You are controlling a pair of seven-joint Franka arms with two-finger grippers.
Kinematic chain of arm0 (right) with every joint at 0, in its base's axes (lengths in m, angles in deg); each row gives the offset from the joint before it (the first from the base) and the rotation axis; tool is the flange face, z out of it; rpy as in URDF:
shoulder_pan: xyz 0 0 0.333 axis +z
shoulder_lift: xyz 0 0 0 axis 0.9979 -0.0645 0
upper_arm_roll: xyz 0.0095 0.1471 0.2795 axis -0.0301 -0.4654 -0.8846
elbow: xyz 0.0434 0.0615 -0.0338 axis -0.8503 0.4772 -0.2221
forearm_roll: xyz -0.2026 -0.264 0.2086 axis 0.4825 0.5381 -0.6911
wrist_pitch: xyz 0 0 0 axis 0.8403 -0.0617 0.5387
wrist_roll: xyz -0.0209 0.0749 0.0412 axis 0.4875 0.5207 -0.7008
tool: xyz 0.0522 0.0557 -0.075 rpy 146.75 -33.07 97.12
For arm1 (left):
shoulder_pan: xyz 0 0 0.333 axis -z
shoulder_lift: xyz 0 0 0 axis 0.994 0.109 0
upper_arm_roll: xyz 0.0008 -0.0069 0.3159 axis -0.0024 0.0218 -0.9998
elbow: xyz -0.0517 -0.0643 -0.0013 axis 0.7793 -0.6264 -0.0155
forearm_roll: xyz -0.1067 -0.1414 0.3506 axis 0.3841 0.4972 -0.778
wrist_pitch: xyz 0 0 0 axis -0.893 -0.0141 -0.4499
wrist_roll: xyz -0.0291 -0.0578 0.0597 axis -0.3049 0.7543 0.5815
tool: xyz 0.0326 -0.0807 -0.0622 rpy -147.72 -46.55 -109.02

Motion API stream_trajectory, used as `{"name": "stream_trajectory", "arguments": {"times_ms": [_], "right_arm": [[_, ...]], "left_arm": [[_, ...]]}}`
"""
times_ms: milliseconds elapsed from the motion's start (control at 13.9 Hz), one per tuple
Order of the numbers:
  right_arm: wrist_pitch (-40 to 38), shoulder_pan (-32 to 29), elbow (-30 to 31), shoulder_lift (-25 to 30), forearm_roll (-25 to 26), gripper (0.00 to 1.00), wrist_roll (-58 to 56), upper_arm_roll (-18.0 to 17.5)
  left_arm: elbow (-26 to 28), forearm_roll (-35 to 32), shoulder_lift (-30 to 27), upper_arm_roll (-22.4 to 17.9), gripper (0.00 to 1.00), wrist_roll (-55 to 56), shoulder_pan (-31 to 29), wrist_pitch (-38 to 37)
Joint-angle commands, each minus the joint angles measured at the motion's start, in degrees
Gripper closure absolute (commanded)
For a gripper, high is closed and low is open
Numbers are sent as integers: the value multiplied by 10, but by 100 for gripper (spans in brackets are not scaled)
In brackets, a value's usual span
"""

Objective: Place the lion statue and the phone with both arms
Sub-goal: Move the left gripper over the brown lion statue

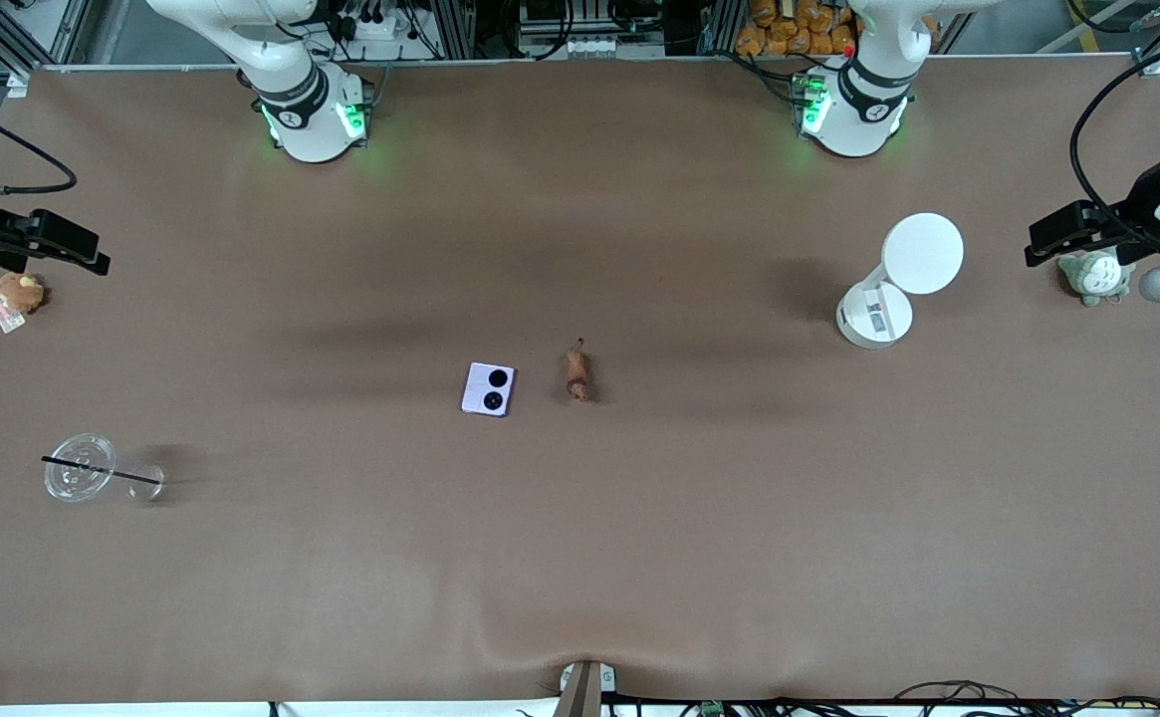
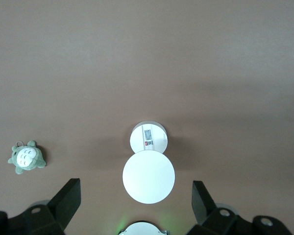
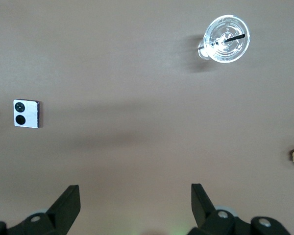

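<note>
The lion statue, a tiny reddish-brown figurine, lies on the brown table near its middle. The pale-lavender folded phone lies flat beside it, toward the right arm's end, its two black camera circles up. It also shows in the right wrist view. Both grippers show in the front view; both arms rise out of it from their bases. My left gripper is open and empty, high over the white stand. My right gripper is open and empty, high over bare table.
A white round-topped stand stands toward the left arm's end, with a grey-green plush beside it. A brown plush with a tag and a clear lidded cup with a black straw lie at the right arm's end. The black grippers overhang both table ends.
</note>
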Motion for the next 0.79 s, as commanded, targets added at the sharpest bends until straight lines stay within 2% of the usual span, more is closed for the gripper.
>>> {"name": "stream_trajectory", "arguments": {"times_ms": [0,359,718], "right_arm": [[-5,-9,4,7,4,0,-5,-6],[-14,-2,4,7,-3,0,-5,-11],[-15,4,4,9,-3,0,-6,-8]], "left_arm": [[-5,1,-3,2,0,-7,0,2],[-5,18,0,4,0,2,5,2],[-5,24,50,37,0,-2,29,2]]}}
